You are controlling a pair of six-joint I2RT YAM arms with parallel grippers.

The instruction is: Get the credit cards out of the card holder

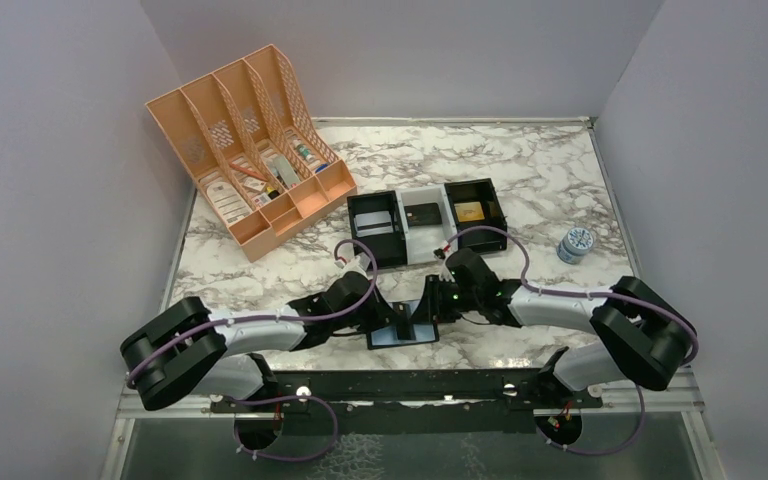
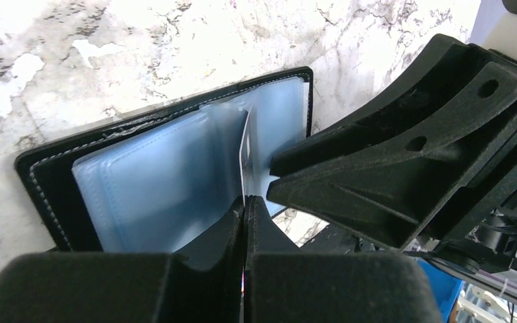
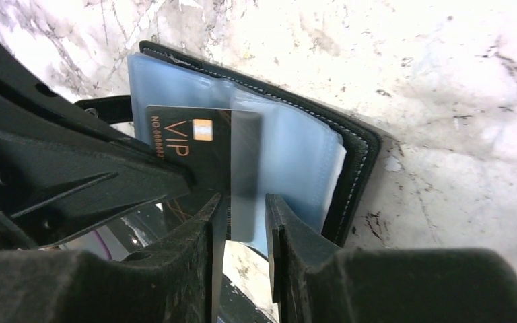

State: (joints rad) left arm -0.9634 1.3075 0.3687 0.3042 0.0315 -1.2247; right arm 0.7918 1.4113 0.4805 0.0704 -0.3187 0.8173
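The black card holder (image 1: 407,328) lies open on the marble between both arms, its blue-grey sleeves up (image 2: 155,182). A black credit card marked VIP (image 3: 192,145) stands partly out of a clear sleeve (image 3: 289,155). In the left wrist view it shows edge-on (image 2: 244,151). My left gripper (image 2: 245,202) is shut on the card's free end. My right gripper (image 3: 246,205) is open, and its fingers straddle the lower edge of the sleeve and card. The two grippers nearly touch over the holder (image 1: 415,305).
A black-and-white three-compartment tray (image 1: 385,243) sits just behind the holder, with a dark card (image 1: 422,213) and a gold card (image 1: 469,211) in it. An orange desk organizer (image 1: 250,150) stands at the back left. A small jar (image 1: 575,244) stands at the right.
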